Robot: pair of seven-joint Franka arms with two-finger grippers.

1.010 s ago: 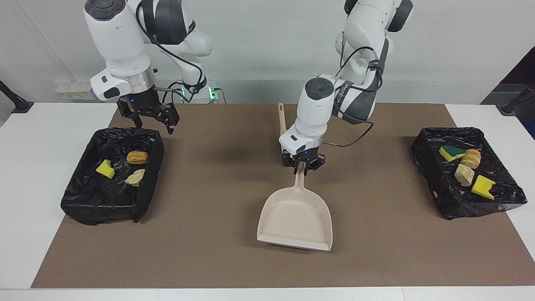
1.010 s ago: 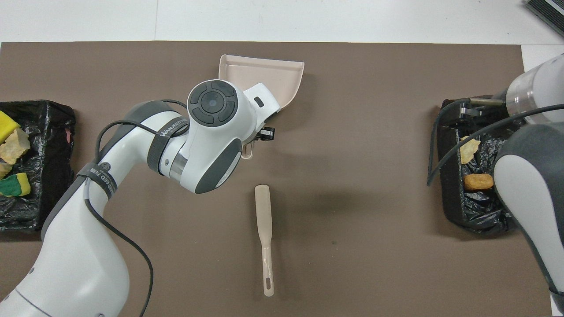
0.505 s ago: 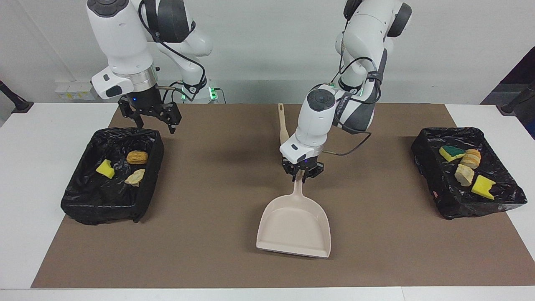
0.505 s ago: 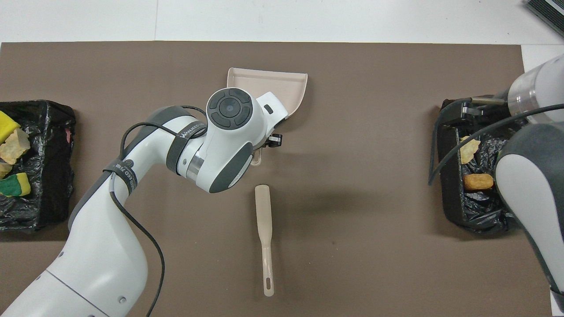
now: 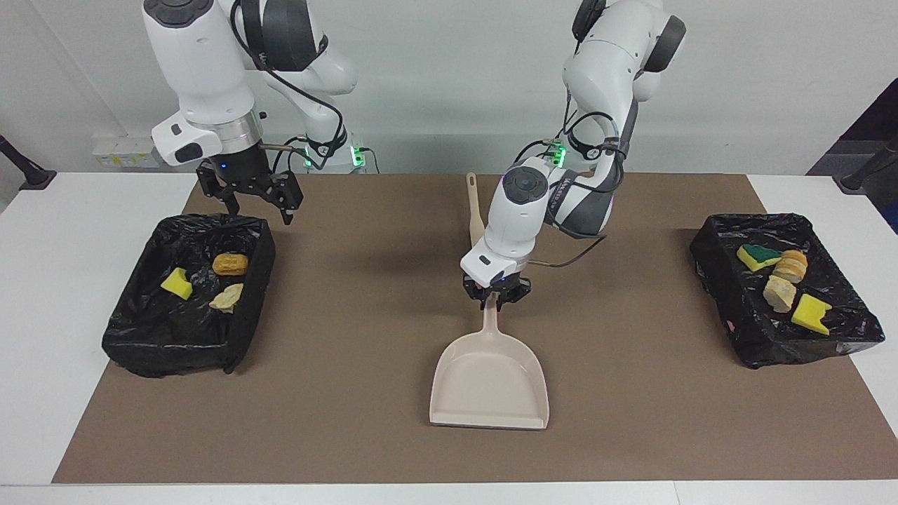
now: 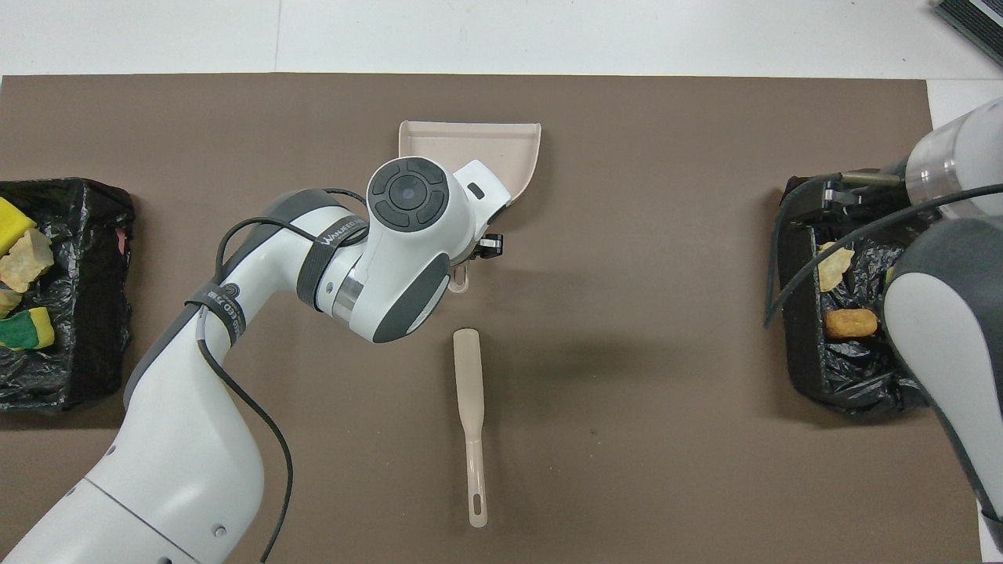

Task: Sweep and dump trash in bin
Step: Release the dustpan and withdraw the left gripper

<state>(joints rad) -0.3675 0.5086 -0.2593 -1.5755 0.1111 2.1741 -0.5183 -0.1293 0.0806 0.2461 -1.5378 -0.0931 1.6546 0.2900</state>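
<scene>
My left gripper [image 5: 494, 294] is shut on the handle of the beige dustpan [image 5: 489, 382] and holds it low over the middle of the brown mat, mouth pointing away from the robots. In the overhead view the dustpan [image 6: 470, 145] shows partly under my left wrist. The trash lies in two black-lined bins. The bin at the right arm's end [image 5: 168, 347] holds a yellow sponge bit [image 5: 175, 284], a croissant [image 5: 230, 264] and a bread chunk [image 5: 226, 297]. The bin at the left arm's end [image 5: 793, 347] holds several scraps, among them a green-and-yellow sponge [image 5: 758, 257]. My right gripper [image 5: 256, 200] hangs open and empty over its bin's rim.
A beige flat brush or scraper [image 6: 470, 423] lies on the mat nearer to the robots than the dustpan; it also shows in the facing view [image 5: 474, 207]. The brown mat [image 5: 351, 393] covers most of the white table.
My left gripper has lowered the dustpan a little, turning it straighter. My right gripper has stayed still over its bin.
</scene>
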